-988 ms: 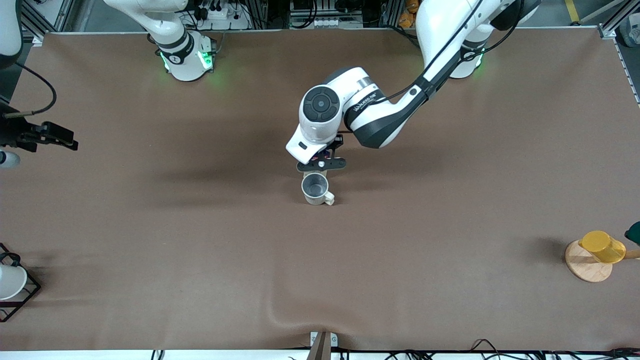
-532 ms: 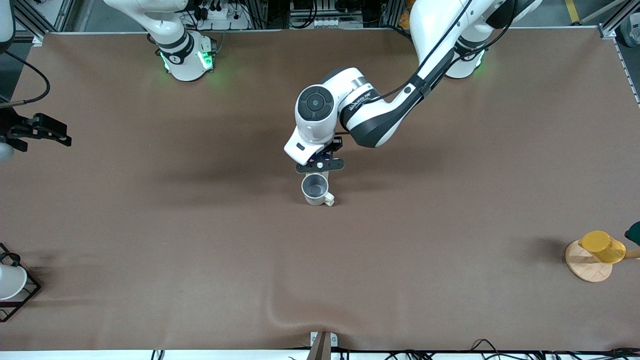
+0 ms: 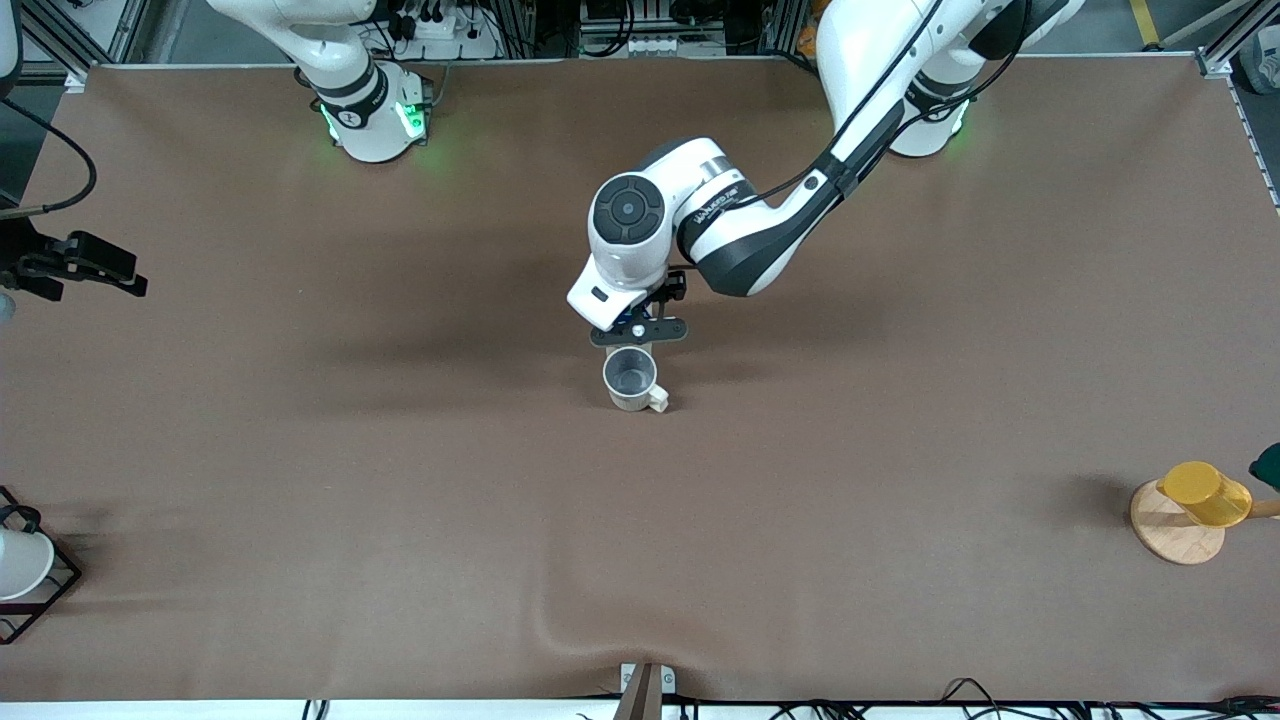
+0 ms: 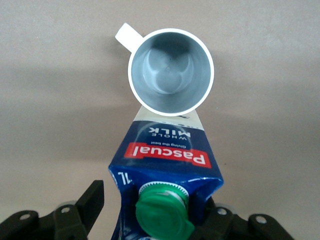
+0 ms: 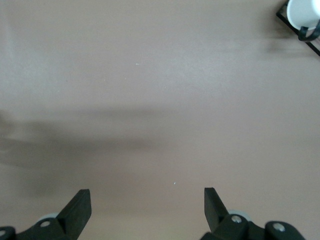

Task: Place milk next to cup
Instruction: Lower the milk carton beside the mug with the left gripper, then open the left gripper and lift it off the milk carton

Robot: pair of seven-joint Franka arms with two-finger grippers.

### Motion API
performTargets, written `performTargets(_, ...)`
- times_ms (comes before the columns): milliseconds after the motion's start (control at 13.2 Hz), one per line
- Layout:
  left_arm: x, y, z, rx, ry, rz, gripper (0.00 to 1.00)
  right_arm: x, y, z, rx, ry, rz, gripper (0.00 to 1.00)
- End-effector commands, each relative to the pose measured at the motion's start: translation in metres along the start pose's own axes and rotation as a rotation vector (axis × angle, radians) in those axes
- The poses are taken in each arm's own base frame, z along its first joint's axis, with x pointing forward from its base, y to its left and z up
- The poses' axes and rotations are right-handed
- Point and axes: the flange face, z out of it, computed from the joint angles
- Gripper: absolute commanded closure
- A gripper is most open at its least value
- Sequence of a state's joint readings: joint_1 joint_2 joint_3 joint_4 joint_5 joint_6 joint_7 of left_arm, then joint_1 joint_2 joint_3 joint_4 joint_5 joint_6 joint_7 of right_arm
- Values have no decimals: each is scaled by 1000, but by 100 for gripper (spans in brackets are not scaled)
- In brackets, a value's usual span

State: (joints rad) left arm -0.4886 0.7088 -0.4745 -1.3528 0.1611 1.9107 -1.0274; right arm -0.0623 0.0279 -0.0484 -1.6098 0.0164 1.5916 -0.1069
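Note:
The milk (image 4: 165, 165), a dark blue carton with a green cap and a red label, stands close beside the cup, on the side farther from the front camera. The cup (image 3: 632, 380) is a beige mug with a grey inside; in the left wrist view its rim (image 4: 171, 70) hides the carton's white lower end. My left gripper (image 3: 638, 332) is low over the milk. Its fingers stand open on either side of the carton (image 4: 152, 196), with a gap at the finger that shows. In the front view the hand hides most of the milk. My right gripper (image 3: 125, 278) waits, open and empty (image 5: 146, 192).
A white cup in a black wire rack (image 3: 20, 565) stands at the right arm's end, near the front camera; it also shows in the right wrist view (image 5: 305, 15). A yellow cup (image 3: 1205, 492) on a round wooden base stands at the left arm's end.
My left arm's wrist has shifted slightly toward the right arm's end above the milk. My right gripper has drifted a little at the table's edge. The cup has not moved.

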Motion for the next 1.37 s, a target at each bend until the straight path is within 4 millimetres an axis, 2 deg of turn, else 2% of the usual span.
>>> performTargets(0, 3, 1, -19, -8, 45, -18, 0, -2, -4, -11, 12, 10, 68, 0)
performTargets(152, 0, -3, -41, -17, 57, -27, 0, -2, -6, -17, 10, 11, 64, 0)
performTargets(228, 0, -9, -61, -24, 72, -36, 0, -3, -7, -19, 10, 13, 63, 0)
performTargets(380, 3, -33, -99, 1, 88, -62, 0, -3, -5, -19, 10, 13, 69, 0)
performTargets(532, 29, -78, -147, -28, 128, -132, 0, -3, -3, -21, 12, 18, 58, 0)
performTargets(608, 32, -93, -156, -11, 128, -148, 0, -2, -6, -21, 11, 15, 52, 0)
performTargets(760, 50, -133, -180, 7, 132, -191, 0, 1, -14, -17, 11, 8, 37, 0)
performTargets(836, 59, -155, -197, 1, 148, -207, 0, 1, -16, -17, 11, 10, 34, 0)
performTargets(912, 65, -179, -206, 33, 132, -185, 0, 1, -13, -18, 9, 10, 38, 0)
performTargets(1140, 74, -253, -244, 73, 149, -142, 0, 1, -15, -17, 9, 10, 35, 0)
performTargets(1292, 67, -291, -264, 93, 179, -111, 0, 0, -7, -17, 11, 7, 26, 0)
